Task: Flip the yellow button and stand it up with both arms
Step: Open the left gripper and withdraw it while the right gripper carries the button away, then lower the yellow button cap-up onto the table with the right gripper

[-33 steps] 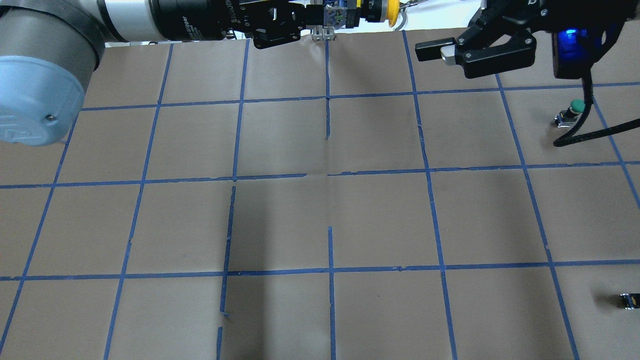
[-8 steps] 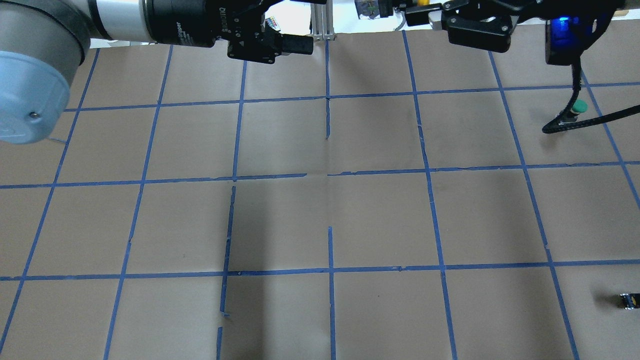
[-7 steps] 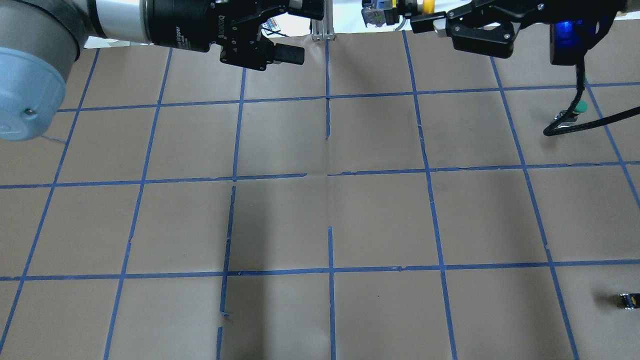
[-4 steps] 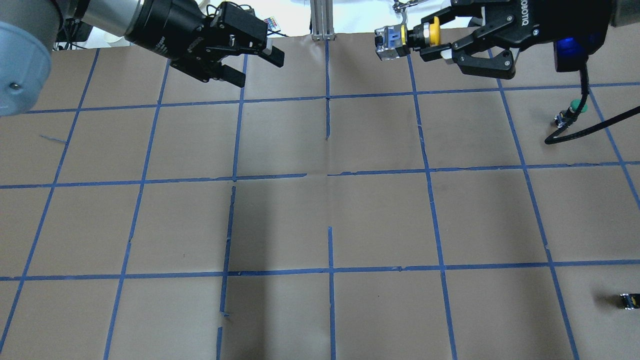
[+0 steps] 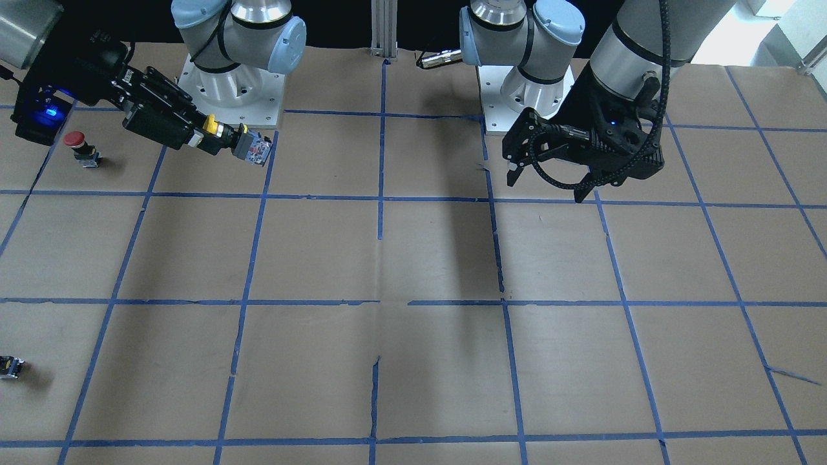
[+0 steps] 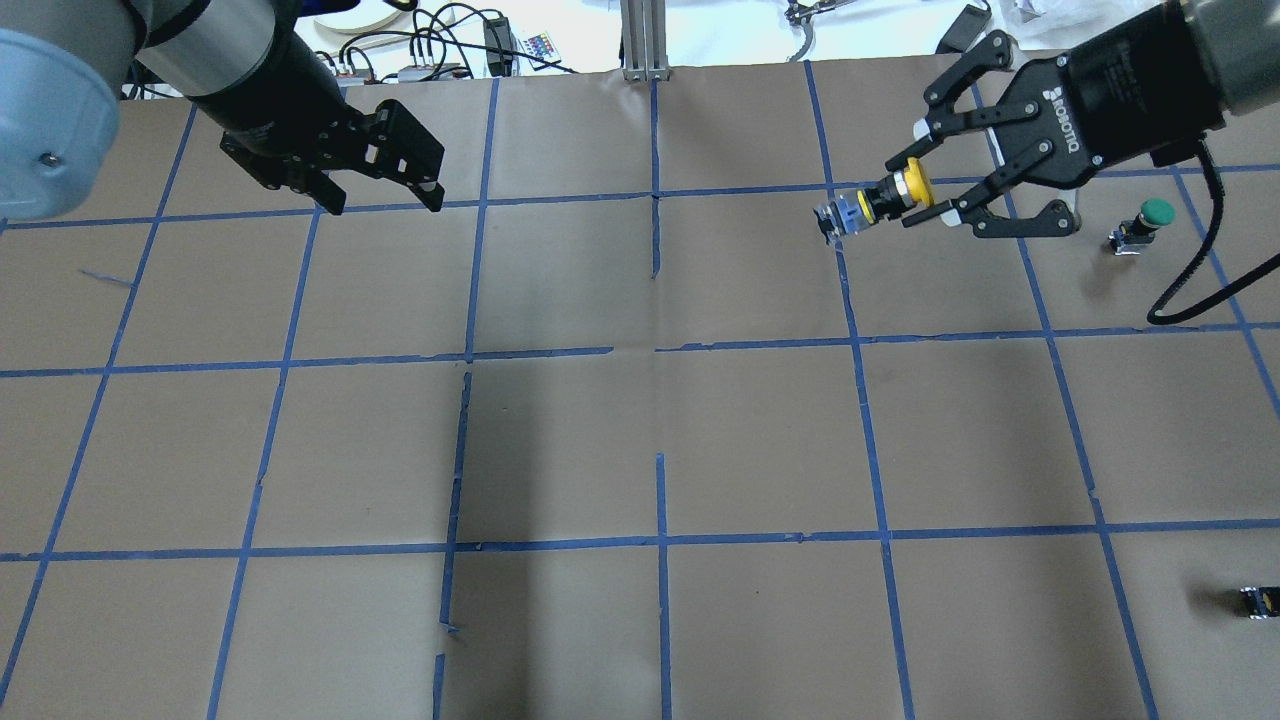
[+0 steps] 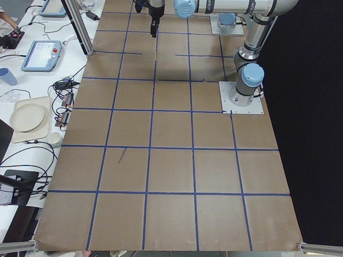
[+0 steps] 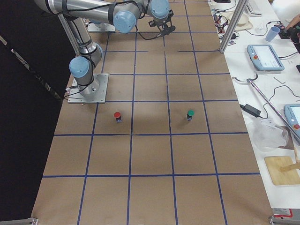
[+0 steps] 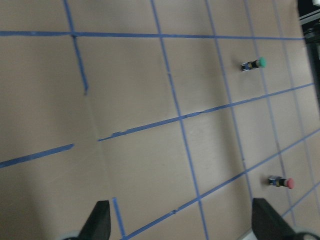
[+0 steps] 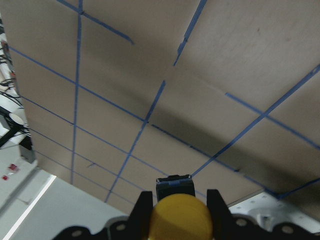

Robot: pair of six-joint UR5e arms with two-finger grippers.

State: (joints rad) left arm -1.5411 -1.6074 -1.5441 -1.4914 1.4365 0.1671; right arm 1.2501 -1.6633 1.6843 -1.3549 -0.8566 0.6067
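Note:
My right gripper (image 6: pixel 918 196) is shut on the yellow button (image 6: pixel 895 193). It grips the button near the yellow cap, above the table. The button slants down, its grey base (image 6: pixel 835 214) pointing toward the table's middle. In the front view the right gripper (image 5: pixel 205 131) holds the button (image 5: pixel 213 126) near the robot's base. The right wrist view shows the cap (image 10: pixel 180 218) between the fingers (image 10: pixel 143 205). My left gripper (image 6: pixel 385 200) is open and empty above the far left of the table. It also shows in the front view (image 5: pixel 544 187) and the left wrist view (image 9: pixel 182 225).
A green-capped button (image 6: pixel 1150 218) stands on the brown paper right of my right gripper. A red-capped button (image 5: pixel 81 145) stands near the right arm's base. Its small dark base with a yellow mark (image 6: pixel 1260 600) shows at the near right edge of the top view. Blue tape lines grid the table.
The button passed from my left gripper to my right. The left gripper opened and drew back to the left. The right gripper has lowered toward the table with the button.

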